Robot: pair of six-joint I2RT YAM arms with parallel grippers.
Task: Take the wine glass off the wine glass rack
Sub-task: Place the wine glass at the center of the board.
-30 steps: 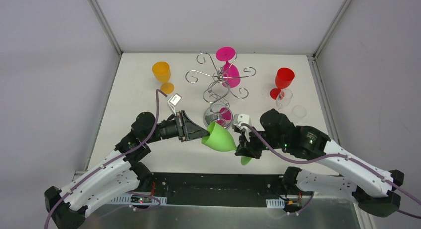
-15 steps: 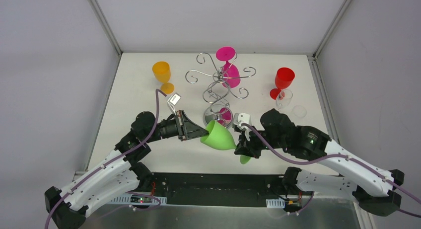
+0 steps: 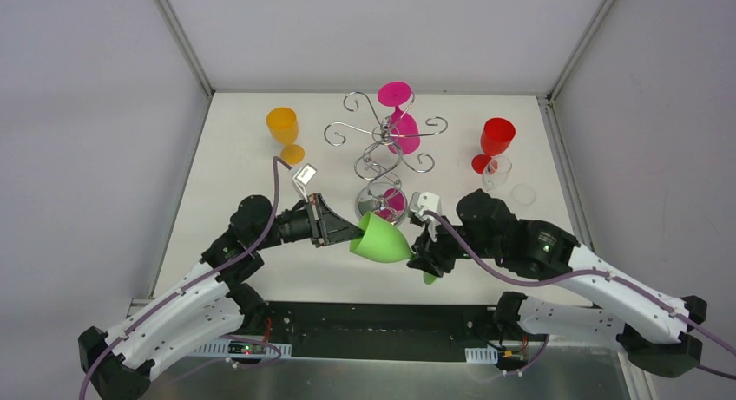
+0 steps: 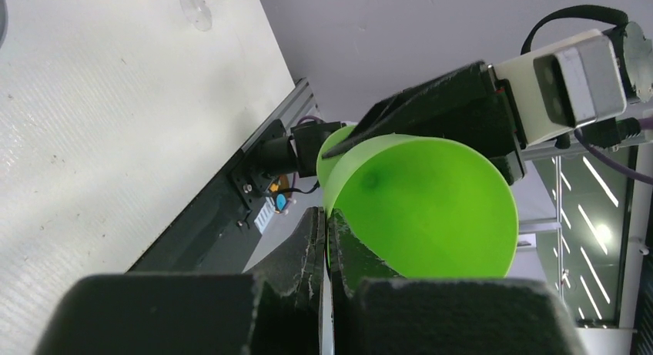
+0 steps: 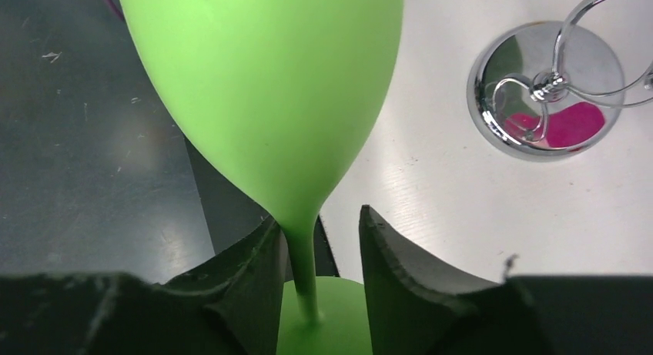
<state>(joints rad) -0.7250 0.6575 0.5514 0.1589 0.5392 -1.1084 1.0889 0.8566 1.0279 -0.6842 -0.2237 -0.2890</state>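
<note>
Green wine glass (image 3: 382, 241) is off the wine glass rack (image 3: 382, 199), sideways just in front of rack base. L gripper (image 4: 326, 220) is pinched on the rim. R gripper (image 5: 317, 228) straddles the stem w/ a gap on one side, not clamped. Imo open R while L keeps hold, then pull clear of rack. Pink glass (image 3: 402, 131) hangs on rack.

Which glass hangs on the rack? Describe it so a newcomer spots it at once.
Find the chrome wine glass rack toward the back of the white table. The pink glass hangs among its scroll arms. It alone is pink and on the rack: the orange glass and red glass stand on the table, the green glass is held in front.
</note>
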